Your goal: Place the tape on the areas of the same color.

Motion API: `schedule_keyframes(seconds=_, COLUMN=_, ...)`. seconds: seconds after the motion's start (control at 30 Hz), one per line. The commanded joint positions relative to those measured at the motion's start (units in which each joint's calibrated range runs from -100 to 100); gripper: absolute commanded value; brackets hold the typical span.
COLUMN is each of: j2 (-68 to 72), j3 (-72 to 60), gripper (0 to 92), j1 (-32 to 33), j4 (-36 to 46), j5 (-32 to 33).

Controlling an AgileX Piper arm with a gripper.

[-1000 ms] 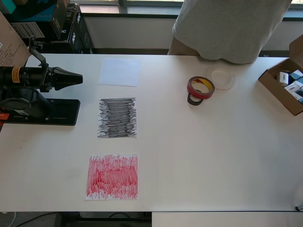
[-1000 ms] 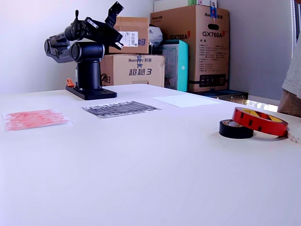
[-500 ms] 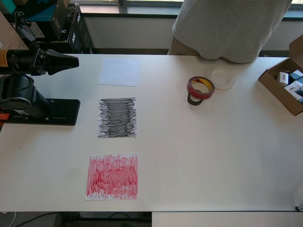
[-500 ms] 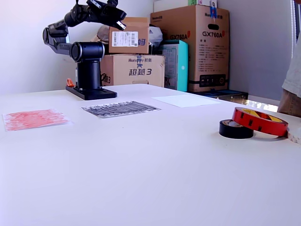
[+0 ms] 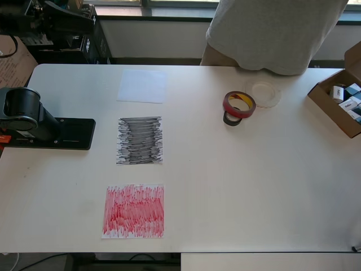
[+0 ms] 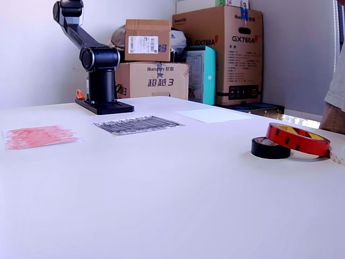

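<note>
Up at the overhead view's top left corner, your gripper point(image 5: 84, 17) is a dark shape against dark boxes, and you cannot tell from it whether the fingers are parted or closed; nothing of the task is near them. In the exterior view the gripper is out of frame, and you see only the arm point(image 6: 75, 29) rising from its base point(image 6: 103, 106) to the top edge. The base sits on the table point(image 5: 254, 186) at the overhead view's left edge. Just to its right in that view your three sheets lie in a column: white sheet point(image 5: 142, 86) farthest up, black sheet point(image 5: 140, 140) in the middle, red sheet point(image 5: 134, 211) lowest, each apart from the others and bare. All the tape sits well apart from the sheets, toward the overhead view's upper right. The red roll point(image 5: 239, 104) leans tilted on the black roll point(image 5: 230, 119), touching it, as the exterior view shows clearly. The clear roll point(image 5: 263, 94) lies flat just right of the red one. A person point(image 5: 276, 34) stands at the table's far edge behind the rolls, and a cardboard box point(image 5: 338, 101) of small items sits at the overhead view's right edge.
</note>
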Motion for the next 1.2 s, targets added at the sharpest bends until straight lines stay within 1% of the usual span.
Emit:
schedule_keyframes(seconds=0.0, j2=14.65, j3=-31.35, gripper=0.1, j1=-0.52, j4=18.3, j5=0.06)
schedule_keyframes(seconds=0.23, j2=32.43, j3=-51.25, gripper=0.0, j1=-2.18, j4=19.24, j5=0.06)
schedule_keyframes(seconds=0.37, j2=41.78, j3=-58.8, gripper=0.0, j1=-4.23, j4=19.24, j5=0.06)
schedule_keyframes(seconds=0.47, j2=47.96, j3=-62.61, gripper=0.0, j1=-4.55, j4=19.24, j5=0.23)
schedule_keyframes(seconds=0.57, j2=53.38, j3=-64.61, gripper=0.0, j1=-4.78, j4=19.24, j5=3.83)
schedule_keyframes(seconds=0.73, j2=61.33, j3=-66.43, gripper=0.1, j1=-3.28, j4=19.24, j5=10.71)
schedule_keyframes(seconds=0.97, j2=69.47, j3=-66.25, gripper=0.5, j1=-2.02, j4=19.41, j5=18.56)
schedule_keyframes(seconds=1.17, j2=73.68, j3=-66.07, gripper=0.5, j1=-1.39, j4=24.75, j5=23.72)
